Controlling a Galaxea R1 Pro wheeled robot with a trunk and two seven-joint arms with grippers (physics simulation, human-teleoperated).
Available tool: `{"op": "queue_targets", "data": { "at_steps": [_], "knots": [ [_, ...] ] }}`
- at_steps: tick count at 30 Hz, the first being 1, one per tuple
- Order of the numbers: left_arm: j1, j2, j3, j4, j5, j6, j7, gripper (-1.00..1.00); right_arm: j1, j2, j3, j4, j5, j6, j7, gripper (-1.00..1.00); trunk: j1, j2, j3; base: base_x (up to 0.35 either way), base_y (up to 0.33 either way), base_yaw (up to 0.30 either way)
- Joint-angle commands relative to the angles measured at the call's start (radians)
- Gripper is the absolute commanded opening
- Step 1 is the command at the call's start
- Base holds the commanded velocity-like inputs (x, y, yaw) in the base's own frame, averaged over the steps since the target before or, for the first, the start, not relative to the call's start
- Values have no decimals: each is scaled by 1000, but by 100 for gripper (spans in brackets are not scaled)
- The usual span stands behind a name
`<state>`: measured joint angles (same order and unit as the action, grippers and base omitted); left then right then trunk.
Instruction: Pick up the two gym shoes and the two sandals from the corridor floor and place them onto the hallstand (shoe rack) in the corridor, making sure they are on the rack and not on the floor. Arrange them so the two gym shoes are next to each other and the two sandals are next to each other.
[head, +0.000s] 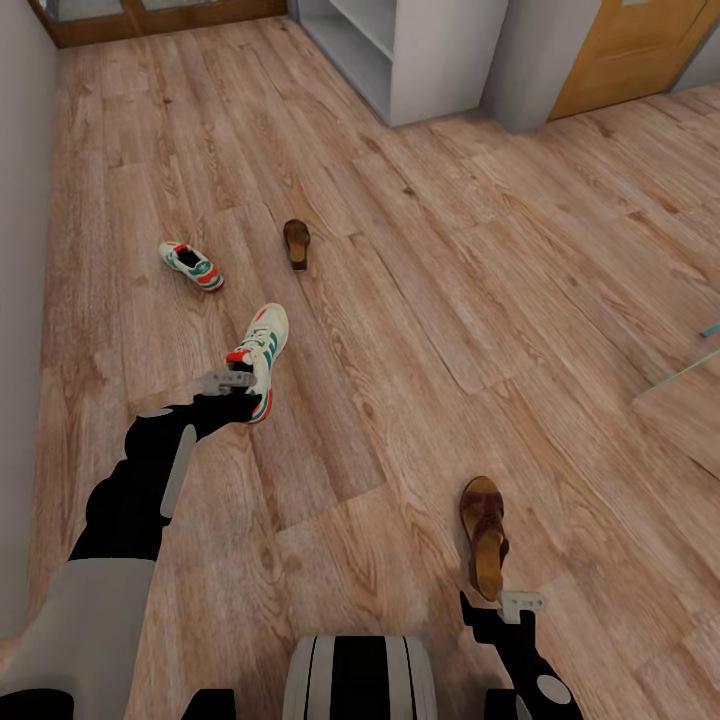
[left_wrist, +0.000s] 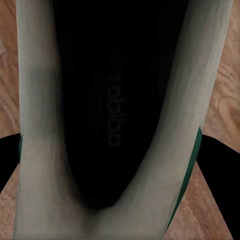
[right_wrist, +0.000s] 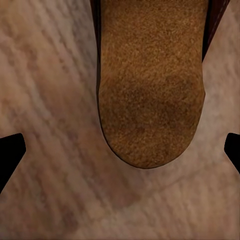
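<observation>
Wooden floor (head: 420, 300) is worked: sneaker (head: 258, 360) straddled by left end effector (head: 232, 381), sandal (head: 484, 535) by spread right end effector (head: 521, 603), left one already closed.

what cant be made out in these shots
- Left gripper: head view, it overlaps the near gym shoe; actual grip unclear.
- Far sandal: head view, too small for strap detail.
- Hallstand: head view, top cut off by the edge.
- Near sandal: right wrist view, front cut off.
</observation>
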<state>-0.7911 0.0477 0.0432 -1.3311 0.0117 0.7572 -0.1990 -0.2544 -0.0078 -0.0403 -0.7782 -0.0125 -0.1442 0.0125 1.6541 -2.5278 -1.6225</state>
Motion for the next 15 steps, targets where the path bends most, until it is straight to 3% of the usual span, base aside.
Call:
{"op": "queue_targets", "data": {
  "at_steps": [1, 6, 12, 15],
  "knots": [
    [0, 0, 1, -1, 1, 5, -3, -100, 0, 0, -1, 0, -1, -3, 1, 100, 0, 0, -1, 1, -1, 0],
    [0, -1, 1, 0, 1, 5, -3, -100, 0, 0, -1, 0, -2, -3, 1, 100, 0, 0, -4, 0, 0, 0],
    [0, -1, 1, 0, 1, 5, -4, -100, 0, 0, -1, 0, -1, -3, 1, 100, 3, -2, -37, 0, 0, 0],
    [0, 0, 1, -1, 1, 5, -5, -100, 0, 0, -1, 0, -1, -3, 1, 100, 3, -2, -40, 0, 0, 0]
  ]
}}
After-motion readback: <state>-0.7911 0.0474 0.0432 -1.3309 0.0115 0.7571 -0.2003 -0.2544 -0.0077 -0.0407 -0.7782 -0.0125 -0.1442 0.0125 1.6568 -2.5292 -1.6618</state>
